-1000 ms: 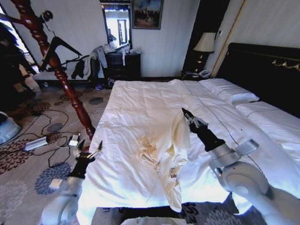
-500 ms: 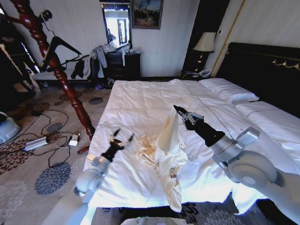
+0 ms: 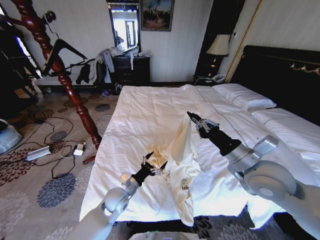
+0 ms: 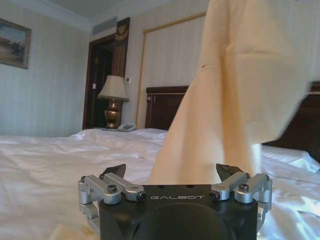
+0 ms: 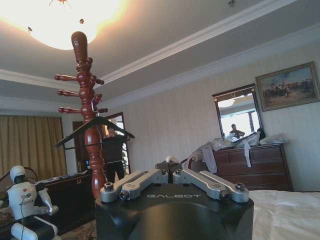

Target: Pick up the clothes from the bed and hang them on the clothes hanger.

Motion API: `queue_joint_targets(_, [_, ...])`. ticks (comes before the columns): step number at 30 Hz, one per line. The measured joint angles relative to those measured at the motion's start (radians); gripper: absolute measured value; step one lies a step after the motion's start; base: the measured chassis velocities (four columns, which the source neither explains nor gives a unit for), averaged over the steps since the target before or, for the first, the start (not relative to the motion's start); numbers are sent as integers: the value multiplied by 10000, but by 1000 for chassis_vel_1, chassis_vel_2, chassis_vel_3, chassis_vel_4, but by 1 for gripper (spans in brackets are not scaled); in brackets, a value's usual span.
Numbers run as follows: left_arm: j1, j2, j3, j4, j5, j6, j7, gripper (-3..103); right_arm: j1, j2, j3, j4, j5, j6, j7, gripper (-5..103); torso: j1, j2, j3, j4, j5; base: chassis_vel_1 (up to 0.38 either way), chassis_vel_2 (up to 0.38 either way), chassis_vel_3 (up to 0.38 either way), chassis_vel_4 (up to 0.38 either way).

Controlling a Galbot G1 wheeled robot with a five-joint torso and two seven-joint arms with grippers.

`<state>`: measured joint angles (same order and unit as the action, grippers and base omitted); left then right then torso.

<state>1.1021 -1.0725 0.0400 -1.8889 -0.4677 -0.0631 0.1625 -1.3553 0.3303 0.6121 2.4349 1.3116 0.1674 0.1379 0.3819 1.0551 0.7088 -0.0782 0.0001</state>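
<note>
My right gripper point(image 3: 191, 116) is clamped on the top of the clothes point(image 3: 182, 160) and lifts them over the bed point(image 3: 145, 107), so the garment's long axis hangs almost straight down, its lower end lying on the sheet. My left gripper point(image 3: 152, 164), fingers spread apart, sits just beside the hanging fabric on its left side, at the bunched lower part. The clothes hanger point(image 3: 62, 52) is far to my left on the wooden pole point(image 3: 75, 95), nearer to the left arm
</note>
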Motion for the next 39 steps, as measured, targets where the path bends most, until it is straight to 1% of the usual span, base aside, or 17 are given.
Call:
queue_joint_targets(2, [-680,-182,370,548,-150,55,-37,100,5,29,-8,-64,-5,-5,10,0,0,0,1,2,0,0,0,0,0])
queue_joint_targets(6, [-1121,-287,718,841,-308,109,-52,100,28,47,8,-161,-10,-9,28,0,1,-1,1,2,-1,0,0,0,0])
queue_joint_targets(8, [-1125,-265,752,828,-317,111,-52,100,33,56,18,-175,-11,-10,31,0,0,0,1,2,-1,0,0,0,0])
queue_joint_targets(10, [-927,54,722,558,-326,114,-42,100,91,134,55,-245,-15,-11,44,0,0,0,0,1,-2,0,0,0,0])
queue_joint_targets(11, [-927,54,722,558,-326,114,-42,100,91,134,55,-245,-15,-11,44,0,0,0,0,1,-2,0,0,0,0])
queue_joint_targets(14, [-563,506,505,137,-399,94,13,100,208,323,4,-314,-48,-11,44,0,-1,0,0,9,-1,0,0,0,0])
queue_joint_targets(18, [-580,564,688,56,-432,89,81,100,217,434,-73,-366,-120,-9,33,0,-1,0,-1,5,0,0,0,0,0])
queue_joint_targets(20, [-877,313,1201,328,-405,102,109,100,179,481,-90,-391,-142,-5,29,0,0,0,0,2,0,0,0,0,0])
queue_joint_targets(21, [-877,313,1201,328,-405,102,109,100,179,481,-90,-391,-142,-5,29,0,0,0,0,2,0,0,0,0,0])
queue_joint_targets(22, [-1083,90,1538,642,-320,106,107,100,159,499,-88,-390,-143,-1,29,0,-1,0,0,2,-2,0,0,0,0])
queue_joint_targets(24, [-1347,-224,1832,1138,-155,103,59,100,131,528,-82,-365,-137,3,30,0,-1,0,0,0,-2,0,0,0,0])
queue_joint_targets(26, [-1409,-306,1880,1264,-124,102,31,100,125,538,-81,-357,-135,4,31,0,-1,0,0,0,-2,0,0,0,0])
queue_joint_targets(27, [-1601,-531,1909,1590,-68,101,-108,100,118,560,-83,-345,-135,5,32,0,0,0,0,1,-2,0,0,0,0])
queue_joint_targets(30, [-1766,-682,1718,1768,-99,109,-225,100,118,589,-108,-342,-139,6,32,0,-1,0,0,0,-2,0,0,0,0])
queue_joint_targets(31, [-1840,-685,1438,1774,-198,154,-280,100,128,619,-128,-345,-141,6,31,0,0,0,0,1,0,0,0,0,0])
queue_joint_targets(36, [-2009,-459,658,1767,-427,255,-351,100,191,725,-194,-379,-149,16,2,0,-1,0,0,7,-1,0,0,0,0])
queue_joint_targets(39, [-2315,-433,133,1985,-625,292,-412,100,179,761,-199,-282,-140,23,-5,0,-1,0,0,5,0,0,0,0,0])
